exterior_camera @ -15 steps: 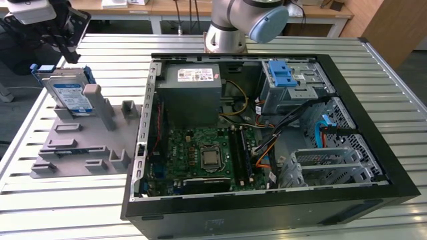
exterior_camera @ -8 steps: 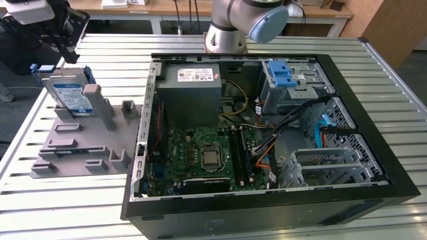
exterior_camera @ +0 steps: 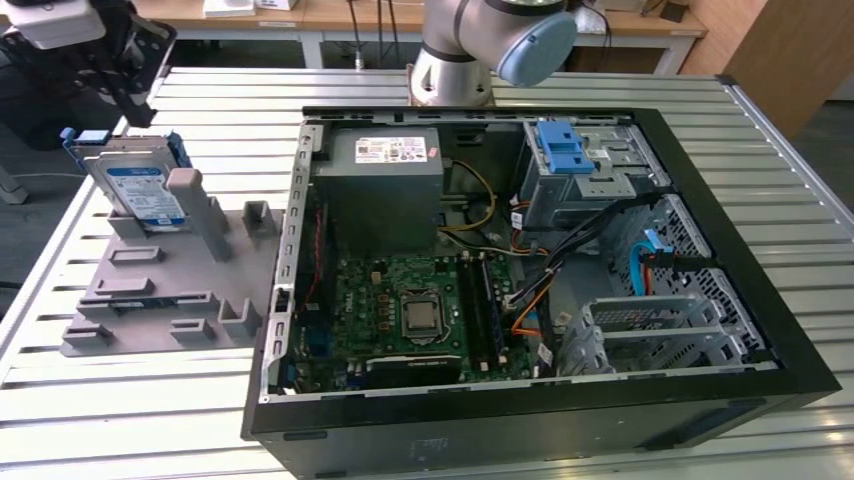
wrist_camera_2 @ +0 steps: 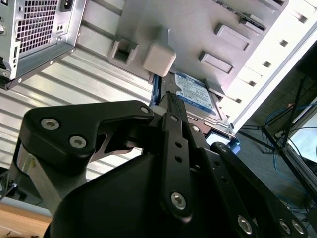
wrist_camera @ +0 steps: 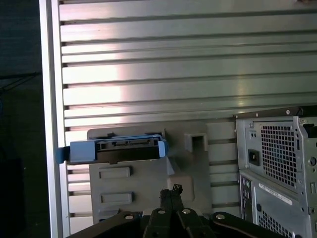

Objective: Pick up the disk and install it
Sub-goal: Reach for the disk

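Note:
The disk is a silver-grey drive with a white-and-blue label in a blue carrier. It stands on edge, leaning in a slot of the grey holder, on the exterior view's left. My gripper hangs just above the disk's upper end and does not touch it. In both wrist views the disk lies beyond the fingertips. The gripper is shut, its fingers together with nothing between them.
An open black computer case lies flat on the slatted metal table. Inside are a motherboard, a grey power-supply box and a metal drive cage with a blue latch. The case's rear wall stands close beside the holder.

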Tool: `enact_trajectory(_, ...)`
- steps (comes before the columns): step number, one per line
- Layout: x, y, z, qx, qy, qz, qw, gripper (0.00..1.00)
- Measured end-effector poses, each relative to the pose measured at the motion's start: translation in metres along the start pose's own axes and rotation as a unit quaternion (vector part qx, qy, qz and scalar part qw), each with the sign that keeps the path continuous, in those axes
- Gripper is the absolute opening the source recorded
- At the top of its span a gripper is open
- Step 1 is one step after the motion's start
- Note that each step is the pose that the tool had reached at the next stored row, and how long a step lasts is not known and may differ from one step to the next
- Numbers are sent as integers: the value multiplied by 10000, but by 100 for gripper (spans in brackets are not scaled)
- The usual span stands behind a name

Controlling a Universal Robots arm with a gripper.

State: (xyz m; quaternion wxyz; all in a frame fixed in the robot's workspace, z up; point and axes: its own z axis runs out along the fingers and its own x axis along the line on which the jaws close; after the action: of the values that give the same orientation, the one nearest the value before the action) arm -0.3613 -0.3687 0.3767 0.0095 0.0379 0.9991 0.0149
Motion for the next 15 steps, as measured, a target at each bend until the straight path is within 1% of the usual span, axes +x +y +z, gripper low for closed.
enact_trajectory(3, 29, 0, 0, 0, 0, 0, 10000, 11)
enact_trajectory(8, 123, 15, 3, 0, 1, 0, 10000, 11)
enact_trajectory(11, 189, 31, 14, 0, 3, 0, 10000, 11)
enact_trajectory(15, 298, 65, 26, 1, 6, -1, 10000, 11)
